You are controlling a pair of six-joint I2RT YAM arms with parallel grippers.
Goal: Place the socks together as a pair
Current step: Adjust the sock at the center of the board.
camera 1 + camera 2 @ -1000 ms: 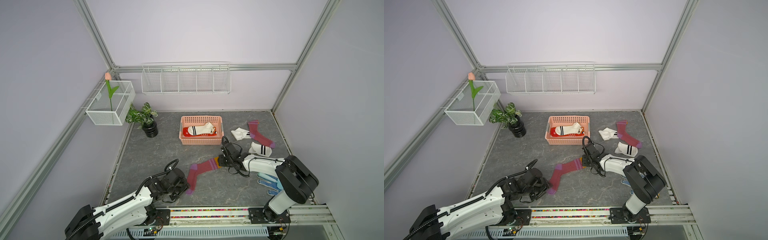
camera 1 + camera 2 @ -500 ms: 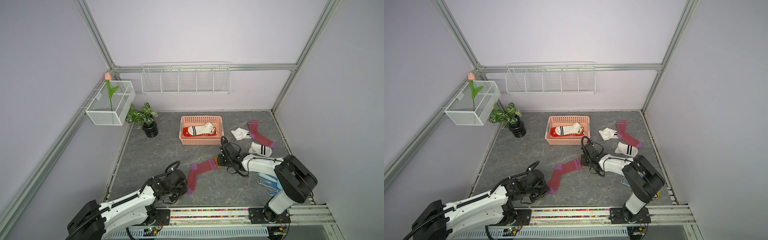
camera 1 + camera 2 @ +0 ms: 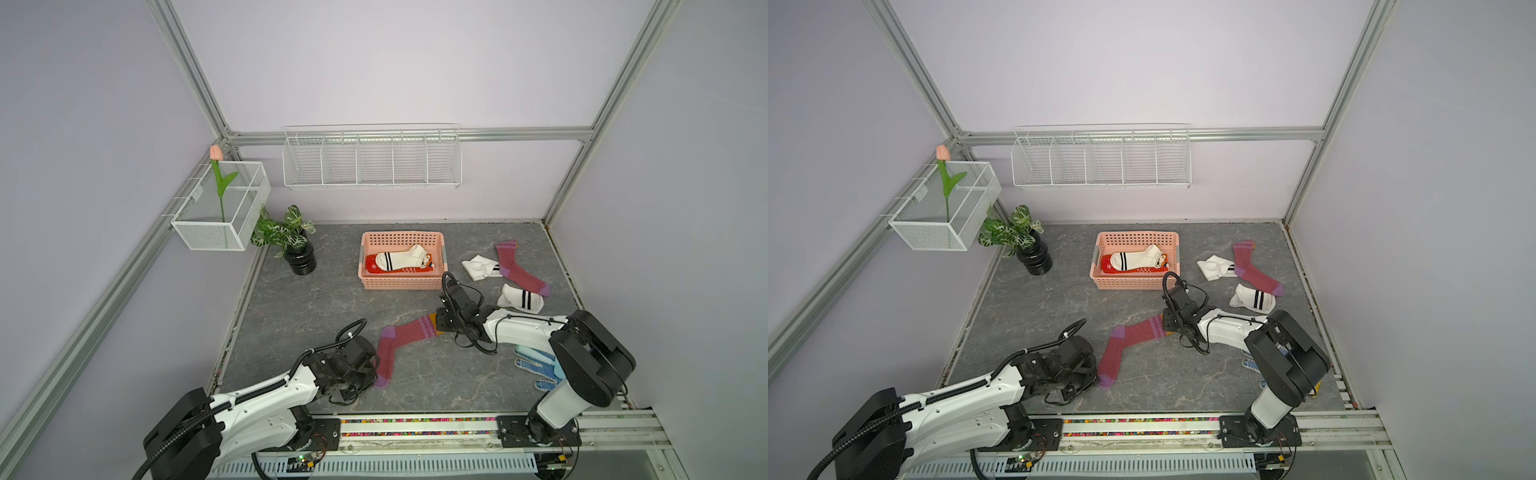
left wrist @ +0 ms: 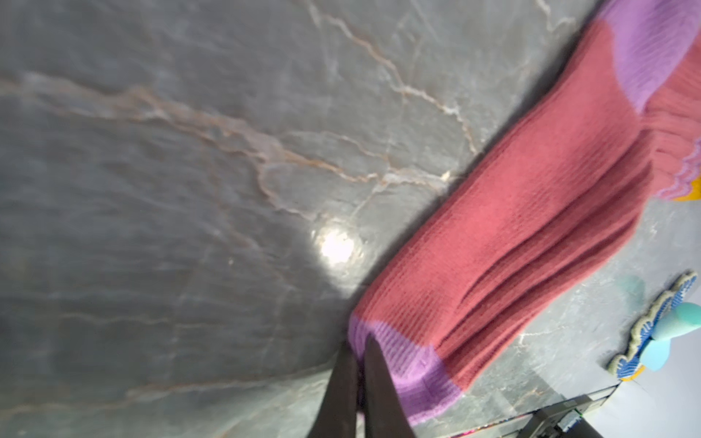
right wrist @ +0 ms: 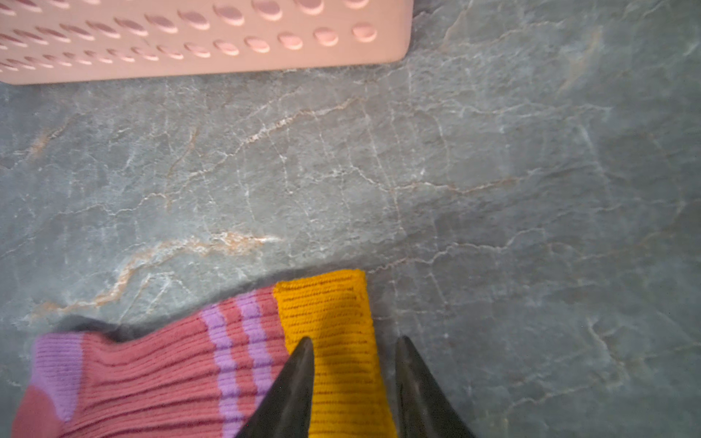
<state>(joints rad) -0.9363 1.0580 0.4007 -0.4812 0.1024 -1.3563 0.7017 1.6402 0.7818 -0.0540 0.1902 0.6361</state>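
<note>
Both top views high overhead, whole table (image 3: 311,316), wrist views close, sharing maroon sock (image 4: 531,235)

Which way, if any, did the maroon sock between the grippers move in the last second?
No. Against the pink basket, the maroon sock lies where it did: cuff just off the basket's near right corner, toe unmoved.

The right gripper (image 5: 356,338) straddles, apparently without pinching, the mustard cuff (image 5: 326,303) of the maroon sock (image 5: 151,371).

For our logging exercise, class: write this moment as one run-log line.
left pincer: shut on maroon sock toe | right pincer: open over mustard cuff | second maroon sock: apart
</note>
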